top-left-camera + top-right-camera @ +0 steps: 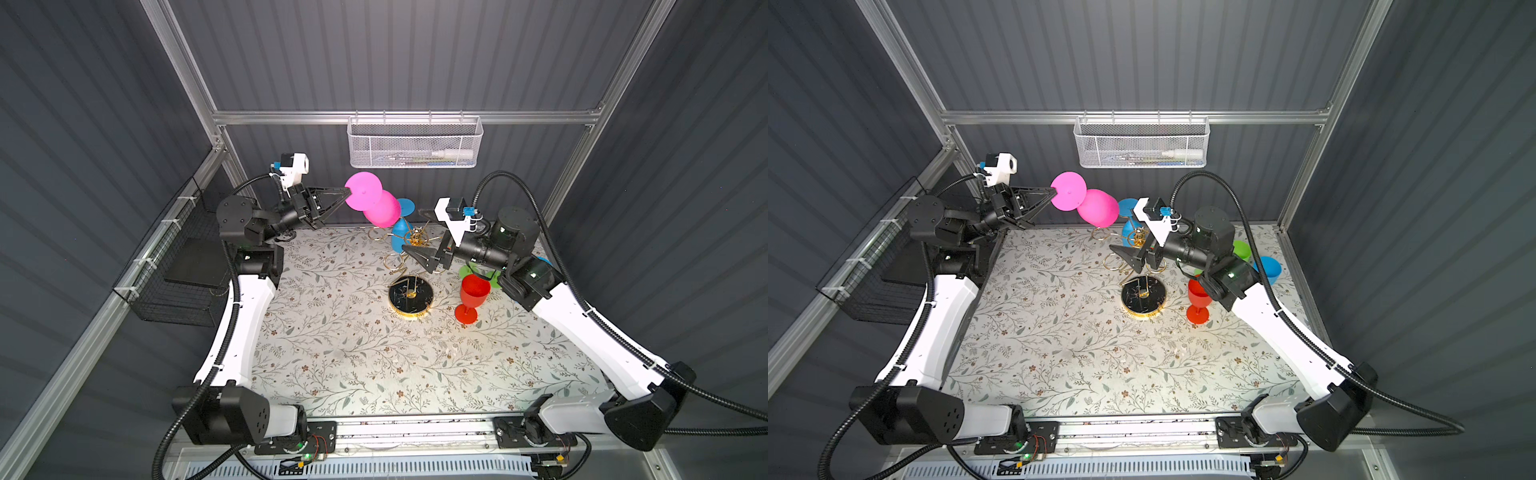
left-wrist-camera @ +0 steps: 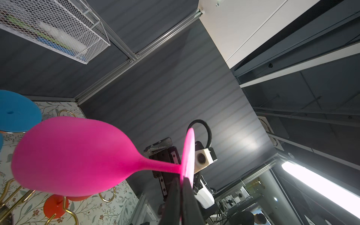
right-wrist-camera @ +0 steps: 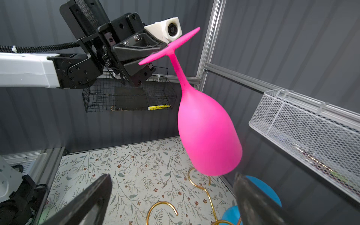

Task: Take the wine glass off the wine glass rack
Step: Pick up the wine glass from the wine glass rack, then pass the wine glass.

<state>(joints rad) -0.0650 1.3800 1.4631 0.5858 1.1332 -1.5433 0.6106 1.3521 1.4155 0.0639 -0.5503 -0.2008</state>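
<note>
Above the gold wire wine glass rack (image 1: 417,240), left claw (image 1: 348,192) pinches the foot of the inverted pink plastic wine glass (image 1: 381,210); lift-off appears done; right claw (image 1: 411,257) spread, empty.

Landmark: wine glass rack (image 1: 419,301), on the table (image 1: 332,353). Up and back-left of the rack: left gripper (image 1: 348,192), clamped on the foot of the wine glass (image 1: 380,210); glass tilted bowl-down over the rack's back-left arms. On the rack's far side: second glass (image 1: 400,232), hung. At the rack's right, level with its arms: right gripper (image 1: 415,259), jaws apart. Just right of the rack's base: upright glass (image 1: 471,293). Behind the rack, on the back wall: mesh basket (image 1: 413,145).
</note>
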